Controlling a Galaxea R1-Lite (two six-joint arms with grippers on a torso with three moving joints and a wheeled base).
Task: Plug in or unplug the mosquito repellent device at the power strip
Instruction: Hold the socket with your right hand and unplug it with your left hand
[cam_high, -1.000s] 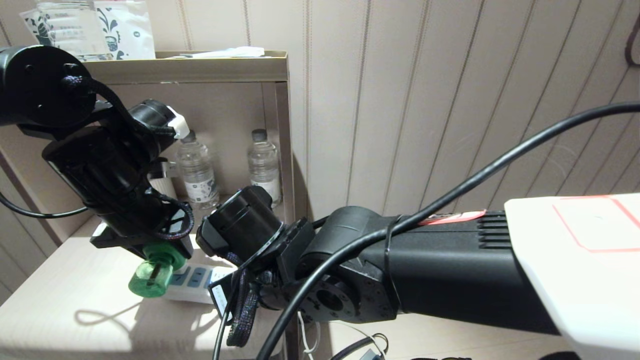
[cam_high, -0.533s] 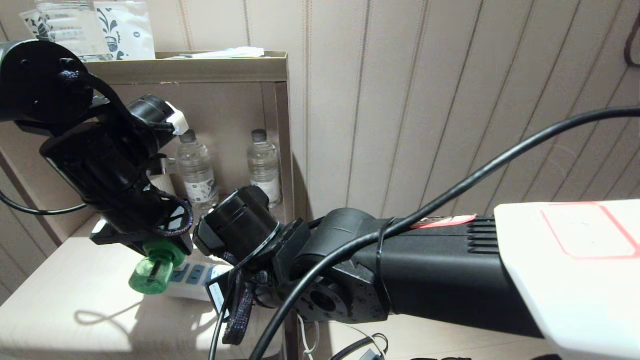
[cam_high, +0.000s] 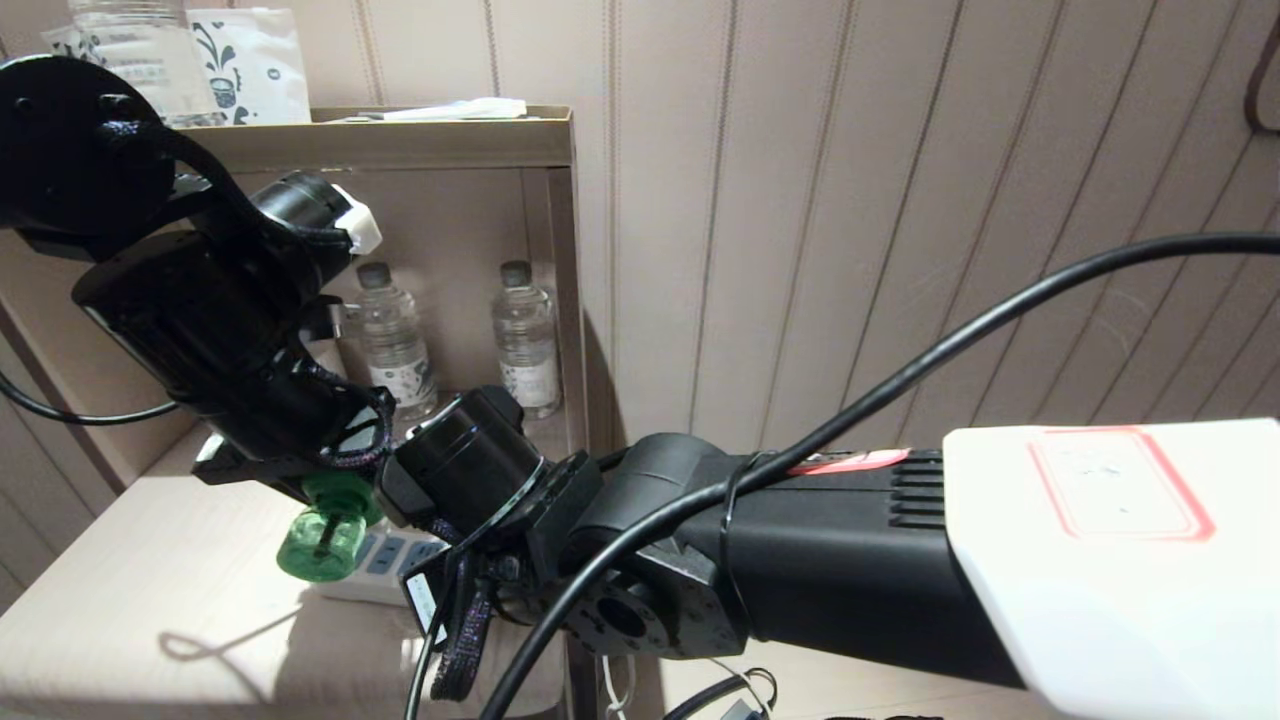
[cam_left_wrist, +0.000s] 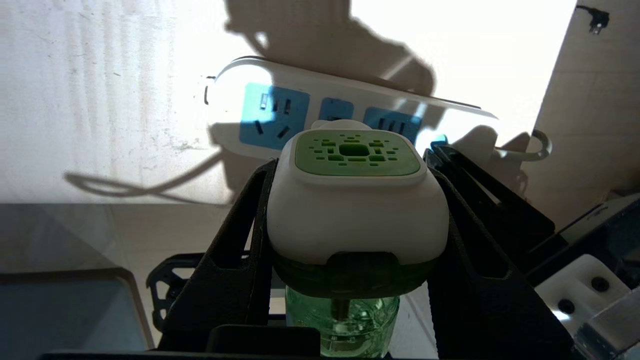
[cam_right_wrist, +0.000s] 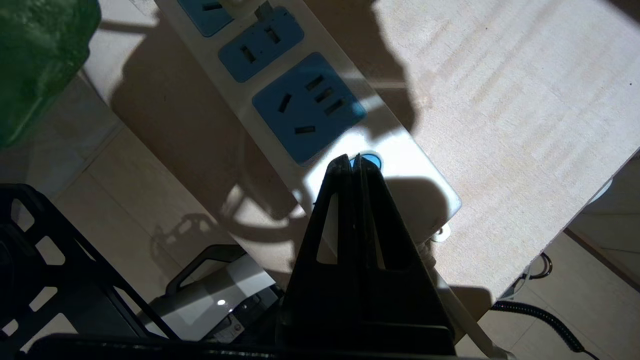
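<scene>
Nearest the head camera, the right arm reaches across toward the table (cam_high: 150, 600), and the right gripper (cam_right_wrist: 354, 167) has its two fingers pressed together with nothing between them, tips over the cable end of the power strip (cam_right_wrist: 320, 115) by its blue round button. The strip lies flat on the table, its long axis running along the table's near right part, sockets facing up. Just beyond, the left gripper (cam_left_wrist: 352, 200) clamps the mosquito repellent device (cam_left_wrist: 356, 200) by the sides of its white cap; the device lies roughly level above the strip, green bottle end (cam_high: 322, 545) pointing toward the robot, cap face away. Behind, an open shelf (cam_high: 400, 140) holds two clear water bottles (cam_high: 395, 340) standing upright inside, with printed packets (cam_high: 245, 60) on top.
</scene>
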